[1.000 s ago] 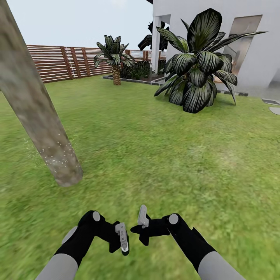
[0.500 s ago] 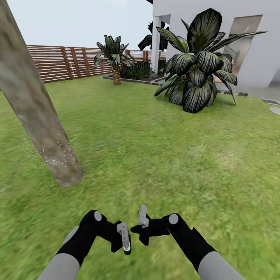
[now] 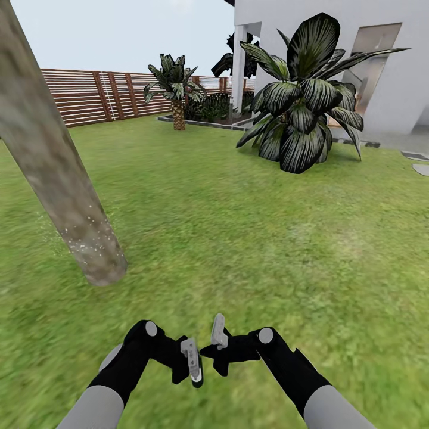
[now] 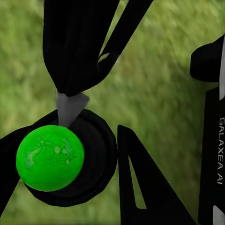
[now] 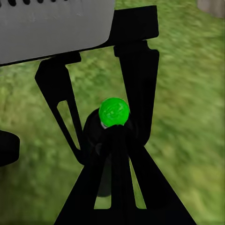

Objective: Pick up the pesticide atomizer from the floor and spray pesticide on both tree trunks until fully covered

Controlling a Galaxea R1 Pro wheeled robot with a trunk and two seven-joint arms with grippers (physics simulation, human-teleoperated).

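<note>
Pesticide atomizer (image 5: 114, 112), black with a green knob, sits pinched in my right end effector (image 3: 218, 350) at 6 o'clock. The left end effector (image 3: 192, 366) hangs spread beside it. White pesticide (image 3: 89, 233) flecks only the tree trunk's (image 3: 56, 173) base at 9 o'clock, so most bark looks unsprayed.

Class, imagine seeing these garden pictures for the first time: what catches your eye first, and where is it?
The thick grey-brown tree trunk leaning across the left, with white specks dotting its base. Next, the big dark-leaved plant by the white house at upper right. Low in the middle, the two black grippers nearly meet over the grass.
</note>
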